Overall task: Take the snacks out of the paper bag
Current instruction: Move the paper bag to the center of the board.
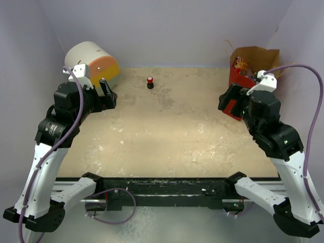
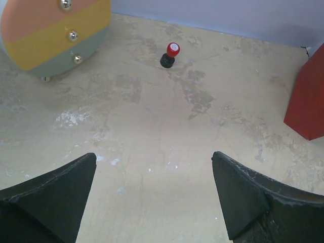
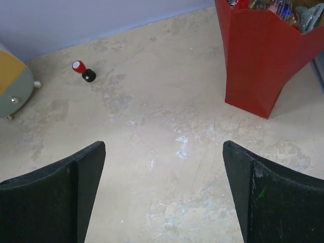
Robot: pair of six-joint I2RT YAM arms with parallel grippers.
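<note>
A: Two grippers, both spread wide. Left gripper (image 2: 154,167) above the bare beige table (image 1: 177,136), black fingers far apart, nothing between them. Same for the right gripper (image 3: 164,152): fingers parted, empty.

B: And the paper bag (image 3: 258,61)?

A: Upright in the far right corner of the table. Red outside, brown kraft inside, mouth open at the top. Just beyond the right gripper, not touched by it. From the top camera, partly hidden behind the right arm.

B: Where to find the snacks (image 3: 276,7)?

A: Inside the bag, with only the tops peeking over the rim. Bright crinkly wrappers, some red, some silvery. Too jumbled to count.

B: Anything else on the table?

A: Small red-and-black knob (image 1: 150,82) near the far edge, roughly in the middle, well apart from the bag. White cylinder (image 1: 93,63) with an orange and yellow face in the far left corner, close behind the left gripper.
</note>
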